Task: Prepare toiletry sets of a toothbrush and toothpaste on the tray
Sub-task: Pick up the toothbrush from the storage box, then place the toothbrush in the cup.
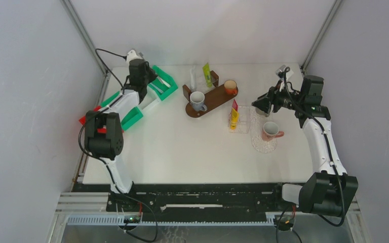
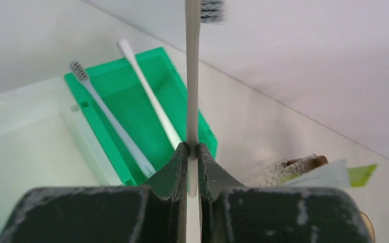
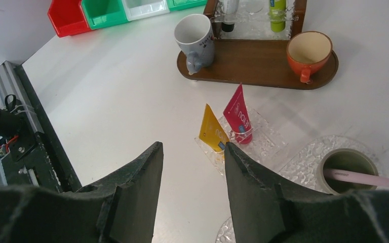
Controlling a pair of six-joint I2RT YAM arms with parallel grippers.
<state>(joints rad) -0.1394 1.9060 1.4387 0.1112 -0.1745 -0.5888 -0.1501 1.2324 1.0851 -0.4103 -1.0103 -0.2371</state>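
Observation:
My left gripper [image 2: 192, 147] is shut on the handle of a white toothbrush [image 2: 192, 86], whose bristles point away at the top of the left wrist view. It hangs over a green bin [image 2: 154, 76] that holds two more white toothbrushes [image 2: 112, 120]. From above, the left gripper [image 1: 147, 78] is at the back left by the bins. A wooden tray [image 1: 218, 98] carries a grey mug [image 1: 197, 100] and an orange cup [image 1: 230, 87]. My right gripper [image 3: 192, 149] stands open and holds nothing, above the table beside a yellow tube [image 3: 212, 130] and a red tube [image 3: 238, 111].
A glass tray [image 1: 261, 144] at the right holds a pink mug [image 1: 270, 130] and a brown-grey cup [image 3: 347, 161] with a pink toothbrush [image 3: 364, 178] in it. A clear holder with a green tube [image 1: 207, 75] stands at the wooden tray's back. Red [image 3: 68, 17] and white [image 3: 144, 6] bins line the left side.

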